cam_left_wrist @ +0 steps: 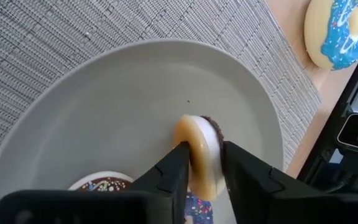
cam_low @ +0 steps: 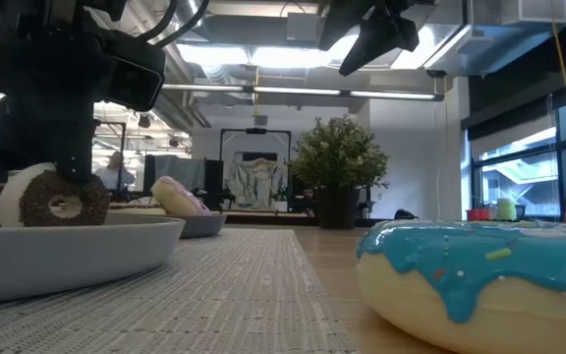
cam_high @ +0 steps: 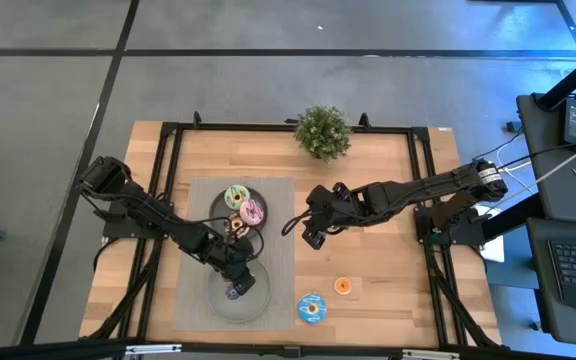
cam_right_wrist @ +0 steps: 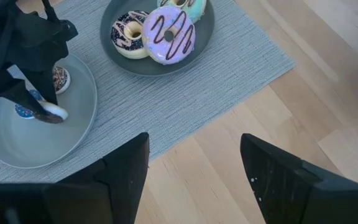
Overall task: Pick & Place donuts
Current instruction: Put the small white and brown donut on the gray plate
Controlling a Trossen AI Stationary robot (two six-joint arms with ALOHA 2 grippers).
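A mini dark brown donut (cam_left_wrist: pixel 201 152) with a cream underside stands on its edge on the near grey plate (cam_left_wrist: pixel 104 74), between the fingers of my left gripper (cam_left_wrist: pixel 204 152). A purple mini donut (cam_left_wrist: pixel 197 208) and a sprinkled chocolate donut (cam_left_wrist: pixel 104 185) lie on the same plate. The far plate (cam_high: pixel 218 205) holds green, pink-striped and chocolate-white donuts (cam_right_wrist: pixel 169 34). A blue donut (cam_high: pixel 311 308) and an orange mini donut (cam_high: pixel 343 286) lie on the bare wood. My right gripper (cam_high: pixel 306 235) hangs open above the table's middle, holding nothing. My left gripper pinches the dark brown donut's two flat faces (cam_left_wrist: pixel 194 146) between its two fingers, one finger on the cream underside and one on the glazed top. The fingers slant down from the table's left. The donut stands upright, its lower rim (cam_low: pixel 52 218) on the near plate.
A grey woven mat (cam_high: pixel 283 250) lies under both plates. A small potted plant (cam_high: pixel 323 130) stands at the table's far edge. Bare wood (cam_high: pixel 388 250) shows right of the mat, beyond the blue and orange donuts.
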